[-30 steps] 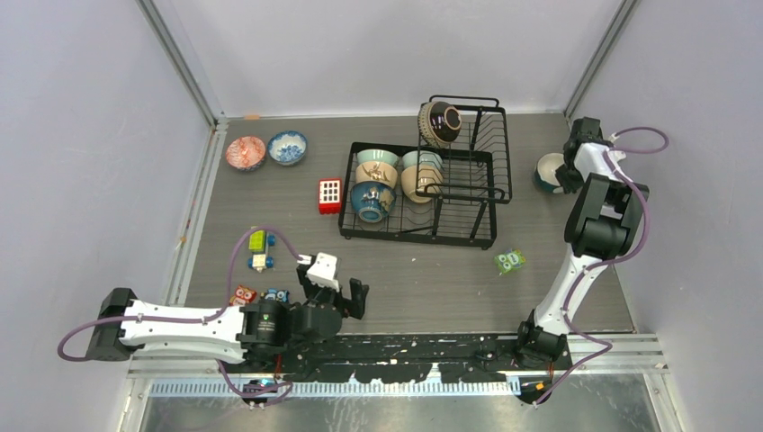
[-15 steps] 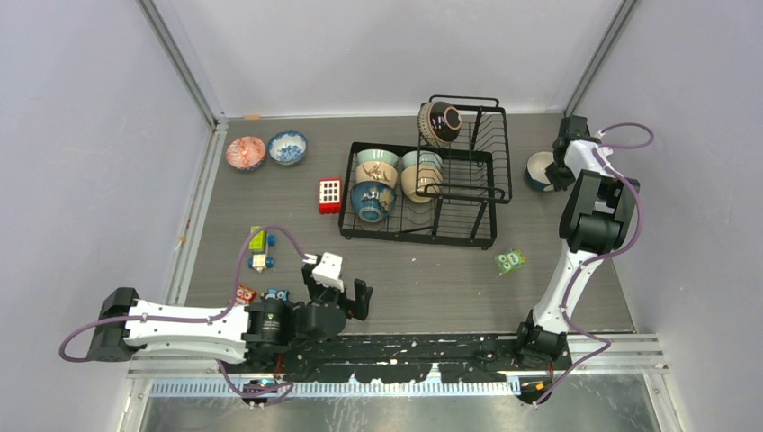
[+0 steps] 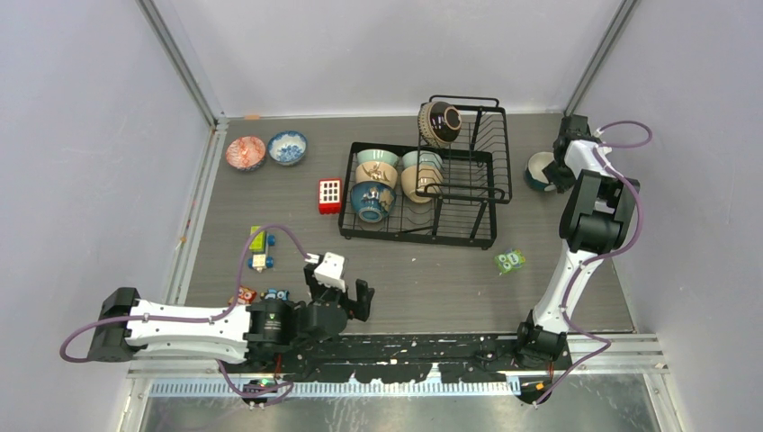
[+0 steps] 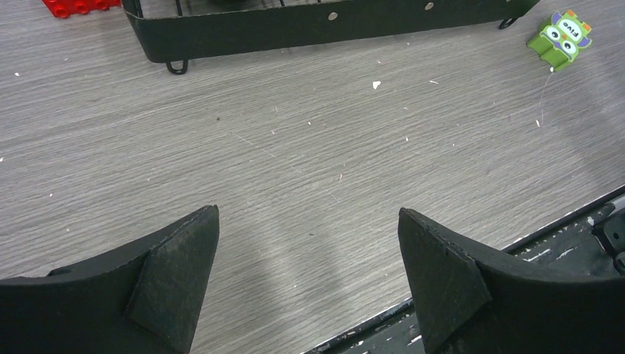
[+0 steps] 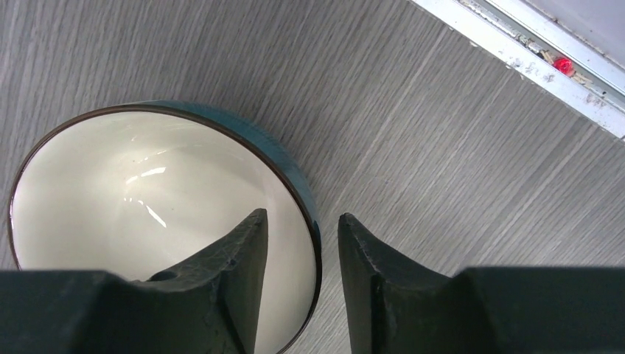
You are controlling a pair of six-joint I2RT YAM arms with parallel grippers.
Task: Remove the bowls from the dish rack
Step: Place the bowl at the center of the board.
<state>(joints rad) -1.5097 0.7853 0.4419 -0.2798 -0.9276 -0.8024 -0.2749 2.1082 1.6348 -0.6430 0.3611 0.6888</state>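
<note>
The black wire dish rack [image 3: 417, 237] stands mid-table; its front rail shows in the left wrist view [image 4: 295, 26]. It holds pale green [image 3: 376, 157], tan [image 3: 419, 182] and blue [image 3: 372, 201] bowls, and a dark brown bowl [image 3: 440, 122] in the raised part. A red patterned bowl [image 3: 246, 152] and a blue-and-white bowl [image 3: 288, 147] sit on the table at far left. A dark blue bowl with a cream inside [image 3: 540, 171] [image 5: 147, 192] rests on the table to the right of the rack. My right gripper [image 3: 560, 171] [image 5: 302, 217] straddles its rim, jaws slightly apart. My left gripper [image 3: 346, 294] [image 4: 309, 221] is open and empty over bare table.
A red block with white squares [image 3: 330, 195] lies left of the rack. A green block [image 3: 511, 261] [image 4: 560, 35] lies in front of its right corner. Small toy blocks [image 3: 260, 250] lie near my left arm. The right wall rail [image 5: 531, 51] runs close to the dark blue bowl.
My right gripper and the dark blue bowl shifted slightly left and back a second ago, then stayed still. My left gripper crept slightly right.
</note>
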